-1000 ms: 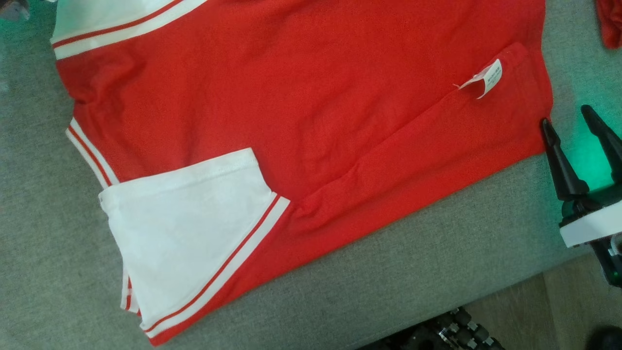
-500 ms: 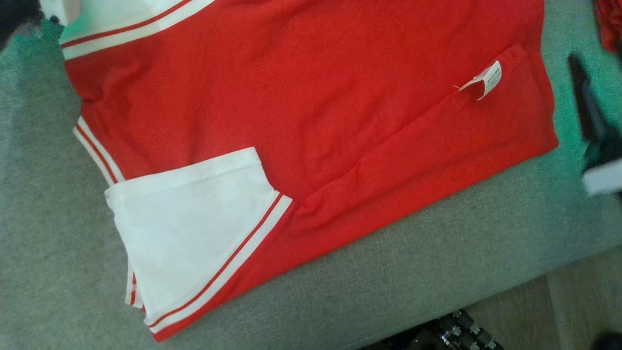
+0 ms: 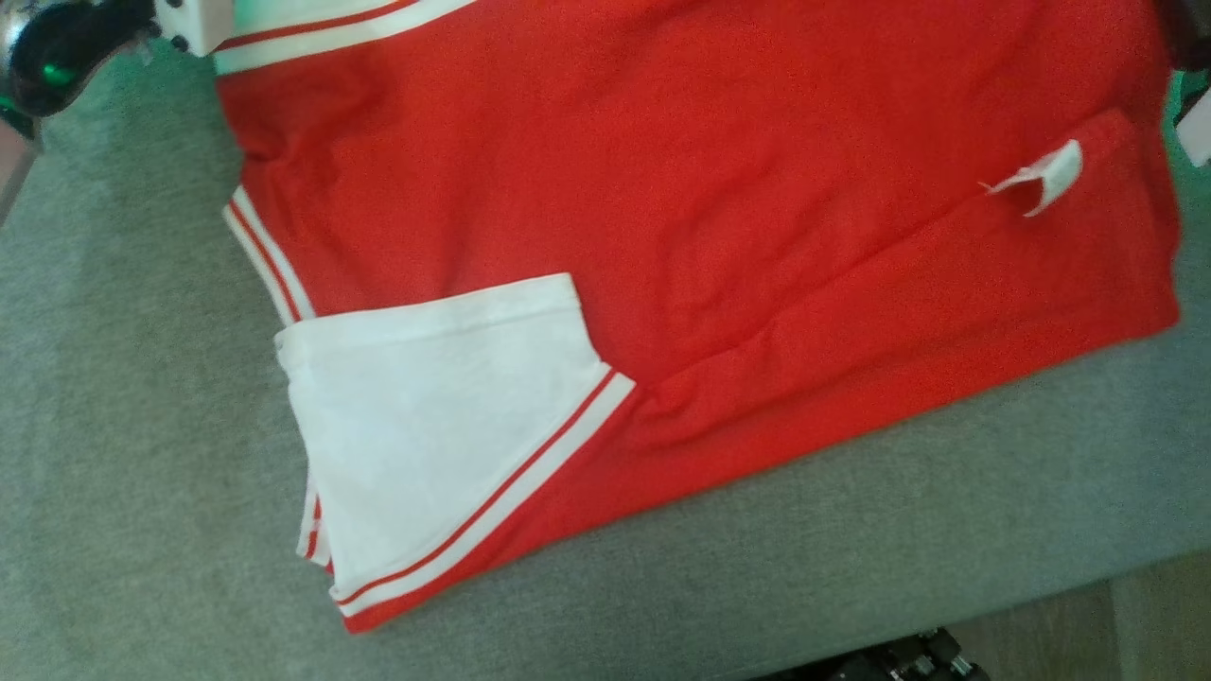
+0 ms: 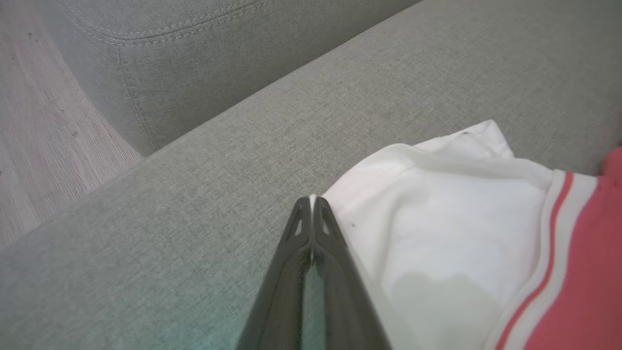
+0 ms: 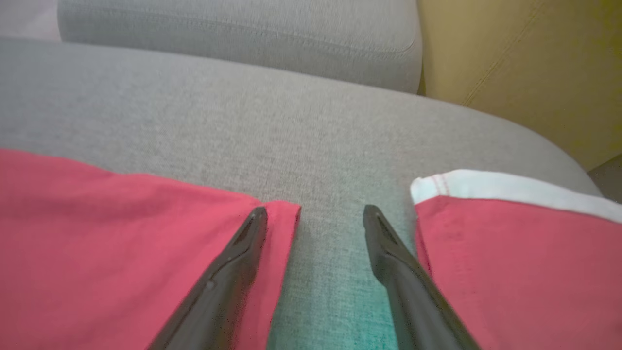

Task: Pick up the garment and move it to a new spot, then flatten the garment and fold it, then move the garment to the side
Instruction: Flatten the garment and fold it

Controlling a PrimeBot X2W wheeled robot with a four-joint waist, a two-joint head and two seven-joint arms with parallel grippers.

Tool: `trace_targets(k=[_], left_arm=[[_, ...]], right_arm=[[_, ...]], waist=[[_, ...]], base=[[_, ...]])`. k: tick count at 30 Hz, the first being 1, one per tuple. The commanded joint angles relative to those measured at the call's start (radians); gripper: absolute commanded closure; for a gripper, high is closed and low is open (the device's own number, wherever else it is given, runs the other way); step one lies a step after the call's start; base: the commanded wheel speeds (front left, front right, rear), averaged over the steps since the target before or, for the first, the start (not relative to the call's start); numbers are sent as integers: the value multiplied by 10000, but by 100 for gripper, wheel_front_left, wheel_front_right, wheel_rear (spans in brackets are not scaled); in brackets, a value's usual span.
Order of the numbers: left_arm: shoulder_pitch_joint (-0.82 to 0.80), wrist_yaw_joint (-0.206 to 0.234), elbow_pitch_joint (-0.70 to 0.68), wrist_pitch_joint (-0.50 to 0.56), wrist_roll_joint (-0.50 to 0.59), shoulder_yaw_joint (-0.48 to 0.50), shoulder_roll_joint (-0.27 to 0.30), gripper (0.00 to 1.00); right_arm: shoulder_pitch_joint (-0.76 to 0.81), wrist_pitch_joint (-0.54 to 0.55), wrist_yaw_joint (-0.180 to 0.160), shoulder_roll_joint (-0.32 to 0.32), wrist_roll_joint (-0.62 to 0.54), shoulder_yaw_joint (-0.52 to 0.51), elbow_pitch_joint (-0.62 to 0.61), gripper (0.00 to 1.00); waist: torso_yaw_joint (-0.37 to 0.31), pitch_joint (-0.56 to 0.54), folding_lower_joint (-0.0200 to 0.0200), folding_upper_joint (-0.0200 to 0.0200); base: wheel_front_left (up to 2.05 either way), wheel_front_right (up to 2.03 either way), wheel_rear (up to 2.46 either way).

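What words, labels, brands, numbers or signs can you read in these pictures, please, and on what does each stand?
No text can be read.
The white tag on the red garment: print, if any, is too small and blurred to read.
The grey cushion: no words, numbers or signs on it.

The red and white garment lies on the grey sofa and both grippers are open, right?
Only the right gripper is open. The left gripper is shut on the garment's white sleeve edge, per the left wrist view. The rest holds.
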Motion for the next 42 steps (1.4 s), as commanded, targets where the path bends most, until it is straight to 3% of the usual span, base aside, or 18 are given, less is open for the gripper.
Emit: trace_targets(k=[1,8,9,12,13,21,27,32,42], left_arm=[[-530,17,-241,-86,-53,295,265,100],[-802,17,-162,-392,-321,-203,335,100],[-827,17,-143,-418,-373,-255,363,100],[-884,17,-59,-477,-504,-398,472,100],[-895,17,-36,-502,-544,-447,507,100],[-1027,17,-80,-1349,-482,-892,657,100],[-1339,17,81,-2924,-41,-1139,833,100],[-1555,17,394,-4577,200,-1119,641,100],[-570,17,-179,-6564,-401,-1823,513,100]], right_arm=[[104,38,65,-405,92,151,-12,0],[-669,215,65,-705,252,1816,867,0],[-738,263,65,-721,363,2007,939,17],[-932,312,65,-832,673,2494,1070,91],[-989,318,65,-885,766,2631,1104,100],[-1428,-313,65,-1210,1221,3440,1156,100],[-1913,-1598,65,-1130,1562,3425,1348,100],[-1996,-2537,65,-1370,1948,3350,1511,100],[-700,-3359,65,-2016,3223,3490,1294,100]], waist=[[145,81,-1,0],[315,97,-1,0],[319,87,-1,0],[325,48,-1,0],[325,30,-1,0],[397,-146,-1,0],[434,-298,-1,0],[691,-580,-1,0],[1495,-1533,-1,0]], base=[[0,0,0],[0,0,0],[0,0,0],[0,0,0],[0,0,0],[0,0,0],[0,0,0],[0,0,0],[0,0,0]])
